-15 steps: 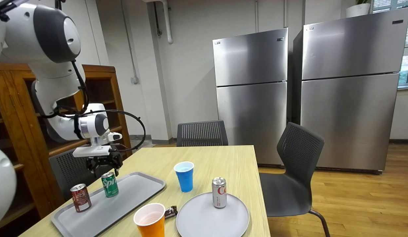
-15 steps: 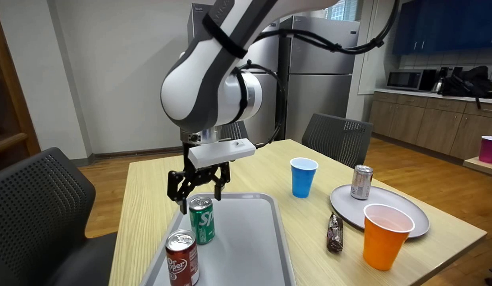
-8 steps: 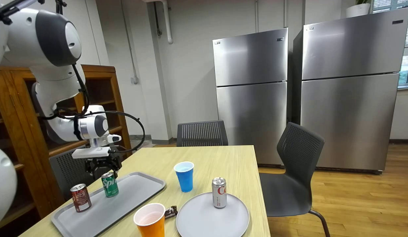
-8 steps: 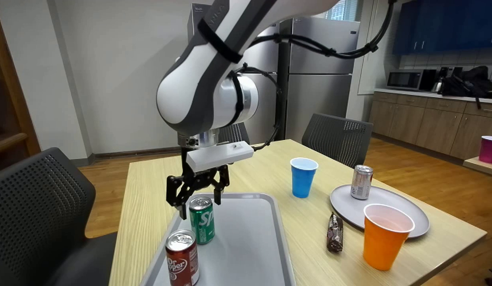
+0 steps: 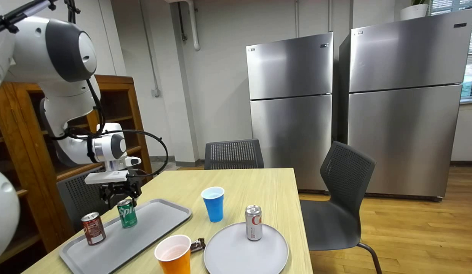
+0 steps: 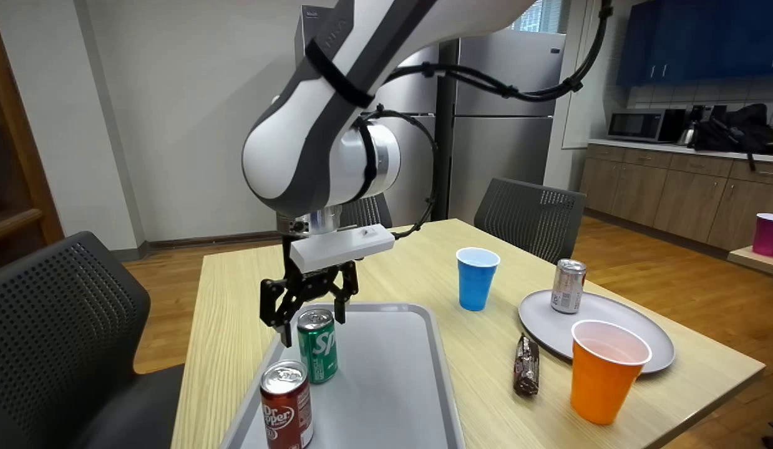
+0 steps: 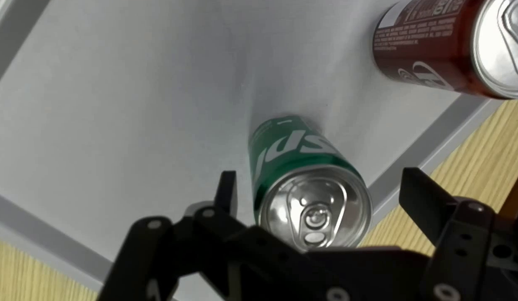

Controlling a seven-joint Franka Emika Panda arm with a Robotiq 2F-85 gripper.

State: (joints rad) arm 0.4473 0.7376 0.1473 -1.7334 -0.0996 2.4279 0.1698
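The green can (image 7: pixel 292 146) is seen standing on the gray tray (image 6: pixel 392 374), its long axis upright. From the body of the end effector (image 7: pixel 320 182) it lies toward 6 o'clock in both exterior views, almost straight below. The fingers (image 7: pixel 426 200) are spread wide and nothing is held: in the wrist view the can's lid is framed between them, with a gap left at 9 o'clock and a roughly matching one at 3 o'clock. The dark red can (image 6: pixel 286 408) is set on the same tray, at 7 o'clock from the green one in an exterior view and between 1 and 2 o'clock in the wrist view.

On the green can the white start of "Sprite" is read, its last letters being turned away. "Dr Pepper" is legible on the red can. On the silver can (image 5: pixel 253 228), stood on the round plate (image 5: pixel 228 258), a red "C" is made out; its finer print is too small to be read. On the desk (image 5: pixel 251 186), the wrapped bar (image 6: pixel 526 368) is found at 9 o'clock from the orange cup (image 6: pixel 607 377) in an exterior view, and the blue cup (image 6: pixel 475 284) at 10 o'clock; no name can be made out on the wrapper.
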